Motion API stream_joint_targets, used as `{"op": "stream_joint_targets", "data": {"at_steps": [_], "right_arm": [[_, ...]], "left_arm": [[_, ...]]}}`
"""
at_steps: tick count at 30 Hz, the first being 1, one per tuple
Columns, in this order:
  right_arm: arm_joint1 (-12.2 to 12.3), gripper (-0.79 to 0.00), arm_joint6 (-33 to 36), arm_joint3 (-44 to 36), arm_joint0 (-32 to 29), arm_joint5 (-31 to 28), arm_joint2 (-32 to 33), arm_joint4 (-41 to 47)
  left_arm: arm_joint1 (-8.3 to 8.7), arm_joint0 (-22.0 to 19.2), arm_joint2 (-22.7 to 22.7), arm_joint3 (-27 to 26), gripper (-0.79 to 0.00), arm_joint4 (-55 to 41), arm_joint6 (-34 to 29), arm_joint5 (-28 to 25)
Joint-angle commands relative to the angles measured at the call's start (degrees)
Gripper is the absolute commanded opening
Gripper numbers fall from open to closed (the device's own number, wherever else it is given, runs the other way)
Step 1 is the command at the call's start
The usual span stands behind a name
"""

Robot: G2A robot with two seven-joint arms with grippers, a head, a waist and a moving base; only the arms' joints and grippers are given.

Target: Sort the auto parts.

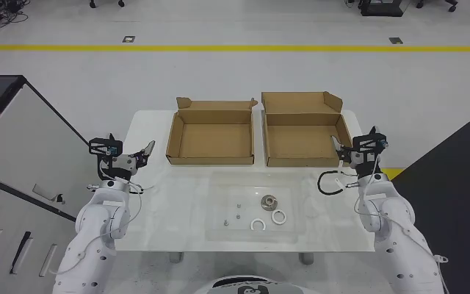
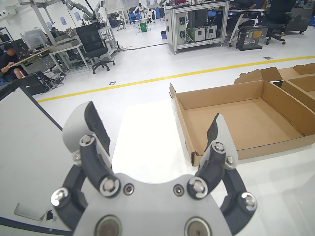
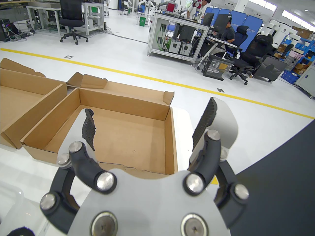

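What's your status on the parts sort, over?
Left gripper open, right gripper open. Parts in clear tray, none in the cardboard boxes yet. Nothing in the way.

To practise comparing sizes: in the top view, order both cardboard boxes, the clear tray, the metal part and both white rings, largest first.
1. Left cardboard box, right cardboard box, clear tray: too alike to rank.
2. Metal part, by a small margin.
3. White ring and second white ring: alike.
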Motion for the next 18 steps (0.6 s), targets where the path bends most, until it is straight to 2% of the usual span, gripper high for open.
{"op": "stream_joint_targets", "data": {"at_steps": [1, 8, 11, 14, 18], "right_arm": [[0.0, -0.001, 0.0, 0.0, 0.0, 0.0, 0.0, 0.0], [0.0, 0.000, -0.3, -0.5, 0.2, -0.1, 0.1, -0.3], [0.3, 0.000, 0.1, -2.5, 0.0, -1.5, 0.7, -5.3], [0.8, 0.000, 3.6, -6.4, -0.4, -5.0, 1.9, -9.9], [1.7, 0.000, 10.0, -12.9, -1.2, -16.3, 3.8, -14.0]], "left_arm": [[0.00, 0.0, 0.0, 0.0, -0.001, 0.0, 0.0, 0.0], [0.00, 0.0, 0.0, 0.0, 0.000, 0.0, 0.0, 0.0], [0.00, 0.0, 0.0, 0.0, 0.000, 0.0, 0.0, 0.0], [0.00, 0.0, 0.0, 0.0, 0.000, 0.0, 0.0, 0.0], [0.00, 0.0, 0.0, 0.0, 0.000, 0.0, 0.0, 0.0]]}}
